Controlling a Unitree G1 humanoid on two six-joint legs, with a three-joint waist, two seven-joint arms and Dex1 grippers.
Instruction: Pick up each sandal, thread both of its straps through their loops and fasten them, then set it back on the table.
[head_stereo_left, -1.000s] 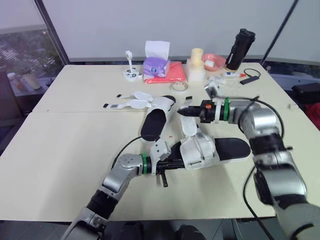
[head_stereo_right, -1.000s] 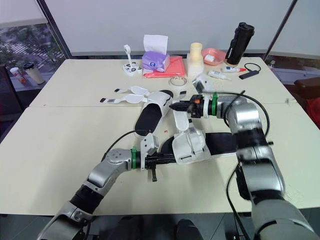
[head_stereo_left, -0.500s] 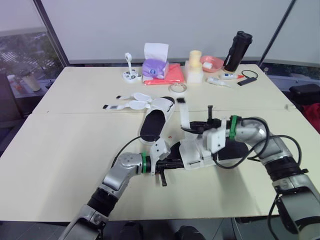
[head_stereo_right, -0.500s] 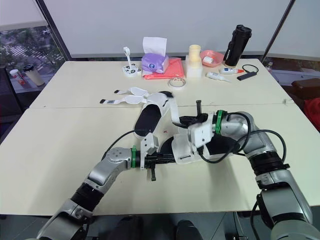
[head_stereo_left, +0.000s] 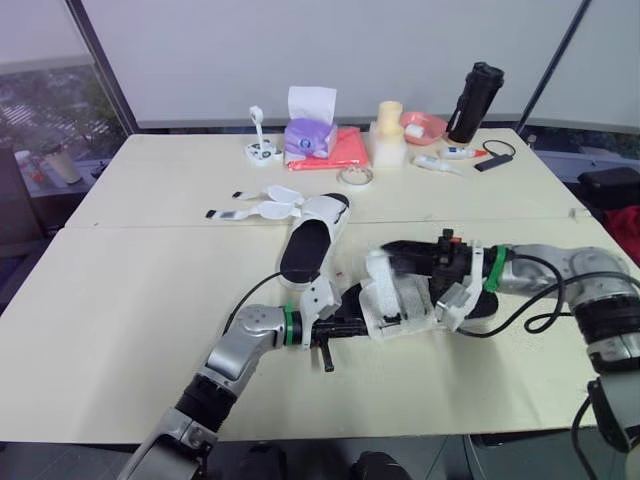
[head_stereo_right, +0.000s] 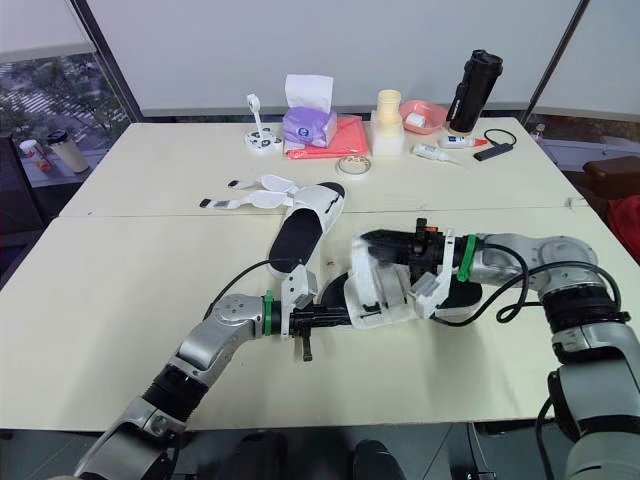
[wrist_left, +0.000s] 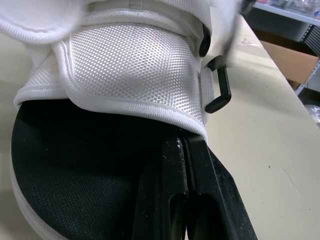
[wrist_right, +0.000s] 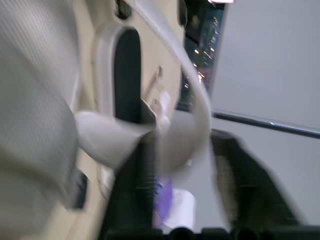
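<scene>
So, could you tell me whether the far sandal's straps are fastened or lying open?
Open: both straps lie flat on the table, splayed out to the left of the far sandal, unfastened.

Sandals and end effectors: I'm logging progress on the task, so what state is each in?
near sandal: held at its edge, one loop empty.
far sandal: lying flat, both straps loose and splayed.
left end effector: shut on near sandal.
right end effector: over near sandal, grip unclear.
bottle: upright, capped.
</scene>
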